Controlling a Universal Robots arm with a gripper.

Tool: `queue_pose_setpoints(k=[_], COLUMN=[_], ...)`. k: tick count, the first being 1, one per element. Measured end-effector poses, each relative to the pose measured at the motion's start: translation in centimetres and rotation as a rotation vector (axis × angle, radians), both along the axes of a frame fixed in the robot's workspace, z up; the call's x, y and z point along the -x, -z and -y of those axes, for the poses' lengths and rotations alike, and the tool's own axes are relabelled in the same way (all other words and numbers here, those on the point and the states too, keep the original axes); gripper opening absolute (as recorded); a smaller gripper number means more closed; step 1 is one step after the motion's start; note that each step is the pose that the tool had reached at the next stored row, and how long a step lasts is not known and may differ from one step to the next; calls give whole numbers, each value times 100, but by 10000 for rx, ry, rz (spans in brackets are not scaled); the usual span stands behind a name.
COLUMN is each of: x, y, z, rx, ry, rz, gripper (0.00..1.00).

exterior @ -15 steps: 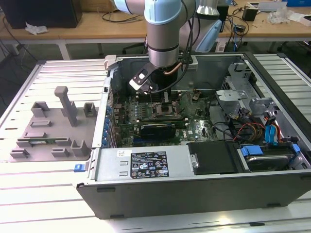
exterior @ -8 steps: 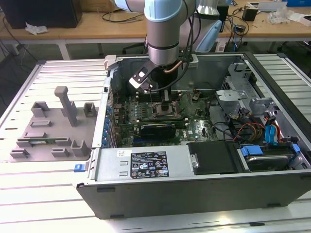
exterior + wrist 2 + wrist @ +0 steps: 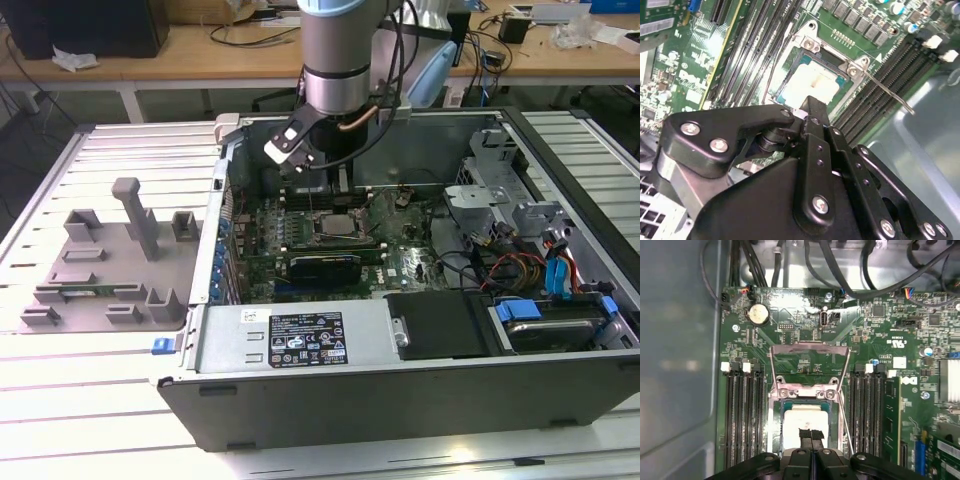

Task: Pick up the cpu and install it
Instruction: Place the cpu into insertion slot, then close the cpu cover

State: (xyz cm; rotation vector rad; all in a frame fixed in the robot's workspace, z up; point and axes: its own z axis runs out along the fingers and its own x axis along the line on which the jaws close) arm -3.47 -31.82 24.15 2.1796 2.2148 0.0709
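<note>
The cpu [image 3: 802, 417] is a pale silver square lying flat in the open socket on the green motherboard [image 3: 790, 327]; it also shows in the second wrist view as the cpu [image 3: 815, 80]. The socket's metal load plate [image 3: 810, 360] is swung up and back, and its thin lever [image 3: 887, 92] stands out to one side. My gripper [image 3: 811, 435] hangs just above the chip. Its two black fingertips are pressed together, shut, with nothing between them. In the exterior view the arm [image 3: 340, 60] reaches down into the case over the socket [image 3: 338, 228].
Black memory slots [image 3: 742, 415] flank the socket on both sides. A long black card [image 3: 325, 265] lies in front of the socket. The case's grey walls [image 3: 400, 390], drive cages and cable bundles [image 3: 520, 265] close in around it. A grey fixture [image 3: 110, 260] stands at the exterior view's left.
</note>
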Motion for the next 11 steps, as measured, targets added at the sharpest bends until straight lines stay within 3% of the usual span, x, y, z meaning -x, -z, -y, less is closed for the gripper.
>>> queue_pose_setpoints(k=[2, 11], x=[0, 0], y=[-39, -43], z=[-2, -2], rx=[0, 0], ry=[-1, 0], rz=[1, 0], gripper=[11, 11])
